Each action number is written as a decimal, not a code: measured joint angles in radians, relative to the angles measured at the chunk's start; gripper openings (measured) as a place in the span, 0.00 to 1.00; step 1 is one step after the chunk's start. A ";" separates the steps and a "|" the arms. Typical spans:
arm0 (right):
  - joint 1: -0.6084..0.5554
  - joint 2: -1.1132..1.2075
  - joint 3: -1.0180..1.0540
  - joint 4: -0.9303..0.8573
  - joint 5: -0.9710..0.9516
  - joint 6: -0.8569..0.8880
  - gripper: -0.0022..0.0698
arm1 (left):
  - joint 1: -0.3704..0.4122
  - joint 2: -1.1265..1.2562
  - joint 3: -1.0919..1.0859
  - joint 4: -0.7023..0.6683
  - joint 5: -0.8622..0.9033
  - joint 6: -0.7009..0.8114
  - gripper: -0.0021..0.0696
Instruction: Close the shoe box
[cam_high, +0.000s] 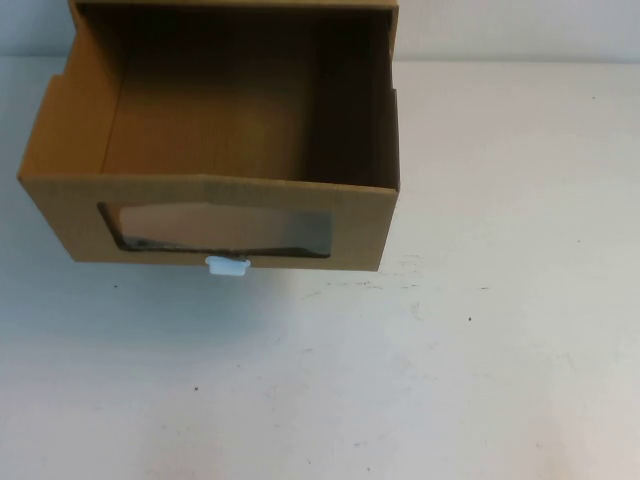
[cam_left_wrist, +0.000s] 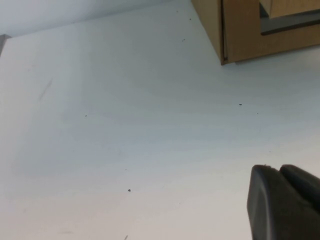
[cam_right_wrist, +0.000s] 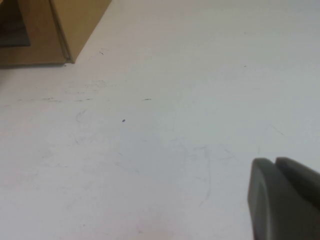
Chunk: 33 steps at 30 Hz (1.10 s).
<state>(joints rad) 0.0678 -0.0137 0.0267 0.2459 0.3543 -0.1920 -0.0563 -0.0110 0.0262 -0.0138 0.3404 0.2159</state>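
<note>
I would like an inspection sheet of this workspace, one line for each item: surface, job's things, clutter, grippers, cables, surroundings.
Surface: white table, small dark specks and faint scuffs.
Job's things: shoe box, brown cardboard, drawer pulled out and empty; clear window in its front, white pull tab below it.
Clutter: nothing seen.
Grippers: left gripper over bare table near the box's corner; right gripper likewise on the other side; neither touches the box.
Cables: nothing seen.
Surroundings: pale wall behind the table.

Brown cardboard shoe box (cam_high: 60, 150), white pull tab (cam_high: 227, 265), white table (cam_high: 480, 350).
</note>
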 joint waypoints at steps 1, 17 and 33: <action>0.000 0.000 0.000 0.000 0.000 0.000 0.01 | 0.000 0.000 0.000 0.000 0.000 0.000 0.03; 0.000 0.000 0.000 0.000 0.000 0.000 0.01 | 0.000 0.000 0.000 -0.196 -0.052 -0.043 0.03; 0.000 0.000 0.000 0.002 0.000 0.000 0.01 | 0.000 0.148 -0.178 -0.593 -0.084 -0.136 0.03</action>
<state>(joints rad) 0.0678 -0.0137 0.0267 0.2475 0.3543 -0.1920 -0.0563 0.1371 -0.1518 -0.6073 0.2565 0.0796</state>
